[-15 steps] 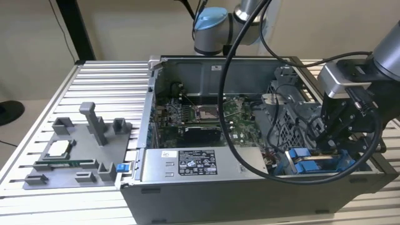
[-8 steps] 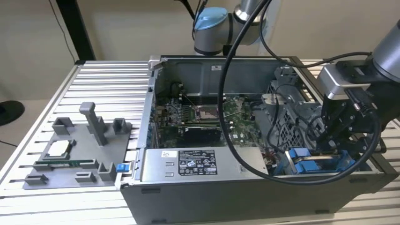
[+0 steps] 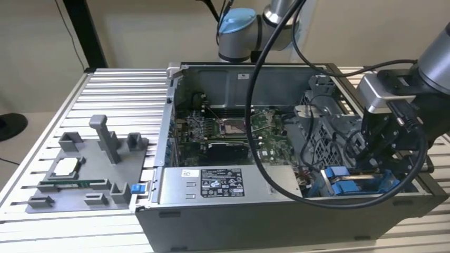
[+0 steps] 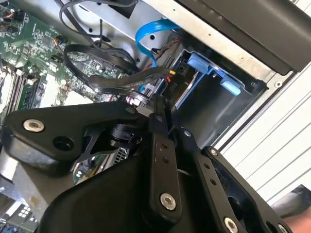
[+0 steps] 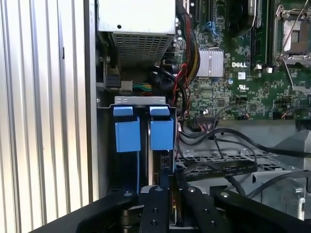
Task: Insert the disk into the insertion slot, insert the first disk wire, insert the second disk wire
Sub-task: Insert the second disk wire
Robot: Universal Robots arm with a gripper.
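Down at the exterior view's right end of the open computer case (image 3: 232,221), over the drive cage, hangs the gripper (image 3: 370,158). Reached by an arm (image 3: 429,58) coming in from the far side, bending over the case's right wall and pointing its wrist steeply down into the cage. Trails a thick black cable (image 3: 262,105) in a long loop across the motherboard (image 3: 232,129) and back up to the far edge.

Seen in the first wrist view with the two black fingers (image 5: 154,208) drawn close together, a narrow gap left between, and a thin dark piece (image 5: 175,206) pinched in that gap; cannot tell what that piece is. Seen in the second wrist view as the same pair of fingers (image 4: 160,160) narrowing to the gripper's tip (image 4: 160,101), just beside a flat black wire (image 4: 121,80) and near a curled blue ribbon cable (image 4: 148,34).

Straight beyond the fingertips, seated upright in the insertion slot (image 5: 138,100) of the grey metal cage: the disk (image 5: 161,132), known by its bright blue carrier tab, with a second blue carrier (image 5: 127,133) just beside it on the side toward the case wall. Shows in the exterior view as blue plastic (image 3: 336,173) low in the cage, at the near right corner, just left of the gripper.

On the slatted aluminium table (image 3: 113,89), well apart at the exterior view's left, a grey fixture tray (image 3: 91,158) with upright posts.
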